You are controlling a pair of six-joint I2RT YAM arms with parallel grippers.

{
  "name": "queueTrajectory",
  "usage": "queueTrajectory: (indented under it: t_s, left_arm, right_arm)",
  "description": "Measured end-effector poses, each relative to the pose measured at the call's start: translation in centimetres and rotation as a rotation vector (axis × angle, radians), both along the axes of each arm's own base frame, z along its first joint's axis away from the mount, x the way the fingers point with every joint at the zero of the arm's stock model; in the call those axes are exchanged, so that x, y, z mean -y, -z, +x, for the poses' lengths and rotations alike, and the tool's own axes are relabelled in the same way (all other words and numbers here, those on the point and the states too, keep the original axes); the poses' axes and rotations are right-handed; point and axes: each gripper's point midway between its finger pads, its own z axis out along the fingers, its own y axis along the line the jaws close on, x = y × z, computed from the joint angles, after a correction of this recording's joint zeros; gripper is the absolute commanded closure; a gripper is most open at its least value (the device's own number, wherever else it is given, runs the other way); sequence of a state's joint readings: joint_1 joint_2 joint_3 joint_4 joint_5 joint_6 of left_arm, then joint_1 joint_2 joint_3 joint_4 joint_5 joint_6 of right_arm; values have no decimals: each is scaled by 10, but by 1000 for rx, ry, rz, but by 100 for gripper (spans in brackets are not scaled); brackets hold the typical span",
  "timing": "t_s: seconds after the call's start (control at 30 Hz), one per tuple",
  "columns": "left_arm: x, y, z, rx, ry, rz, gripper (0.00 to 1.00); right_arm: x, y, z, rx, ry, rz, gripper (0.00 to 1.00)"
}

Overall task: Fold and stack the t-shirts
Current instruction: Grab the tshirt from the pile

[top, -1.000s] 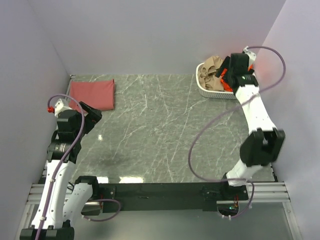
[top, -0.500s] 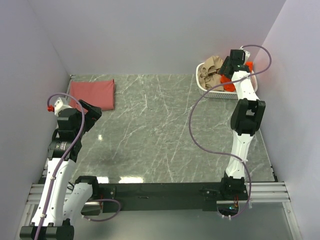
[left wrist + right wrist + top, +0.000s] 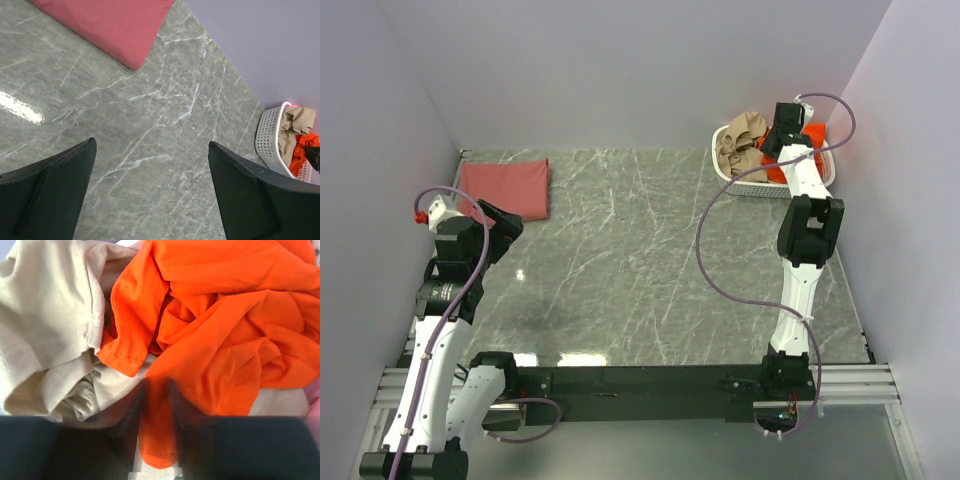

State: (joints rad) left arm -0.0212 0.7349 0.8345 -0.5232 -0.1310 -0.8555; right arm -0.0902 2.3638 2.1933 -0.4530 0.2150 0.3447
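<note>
A crumpled bright orange-red t-shirt point(image 3: 225, 330) lies in the white basket point(image 3: 750, 187) at the far right. My right gripper point(image 3: 157, 405) reaches down into the basket, its blurred fingers point(image 3: 131, 407) shut on a hemmed fold of that orange-red t-shirt point(image 3: 814, 135). A dusty brick-red t-shirt point(image 3: 505, 188), folded to a rectangle, rests flat at the far left corner of the table. My left gripper point(image 3: 150, 190) hovers wide open over bare marble just in front of the folded t-shirt point(image 3: 105, 20), holding nothing.
A beige garment point(image 3: 45, 325) is bunched in the basket to the left of the orange-red one and lies against it. Lilac walls close in the table at the back and both sides. The right arm's cable loops over the middle right of the table.
The right arm has stretched further back over the basket and its jaws have closed from wide open onto the orange-red cloth. The left arm has stayed still.
</note>
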Motion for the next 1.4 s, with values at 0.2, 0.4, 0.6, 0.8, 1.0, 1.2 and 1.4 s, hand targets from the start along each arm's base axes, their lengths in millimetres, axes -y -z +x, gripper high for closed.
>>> queueTrajectory:
  t_s: [0.2, 0.4, 0.6, 0.8, 1.0, 1.2, 1.4]
  left_arm:
    - [-1, 1, -1, -6, -6, 3, 1]
    - [-3, 3, -3, -16, -15, 7, 1]
    - [-3, 2, -5, -11, -15, 8, 1]
    - [1, 3, -6, -20, 7, 1, 1]
    - [6, -3, -7, -13, 36, -9, 1]
    - [8, -13, -11, 0, 47, -7, 1]
    - [14, -18, -19, 17, 92, -5, 1]
  right_arm:
    - [2, -1, 1, 8, 4, 12, 84]
    - [3, 0, 1, 9, -7, 26, 100]
    - [2, 1, 0, 12, -25, 39, 100]
    - [-1, -15, -34, 46, 7, 58, 100]
    - [-10, -117, -64, 274, 13, 74, 100]
    - [-19, -241, -88, 535, -22, 70, 100]
    - [-40, -343, -109, 690, -81, 46, 100]
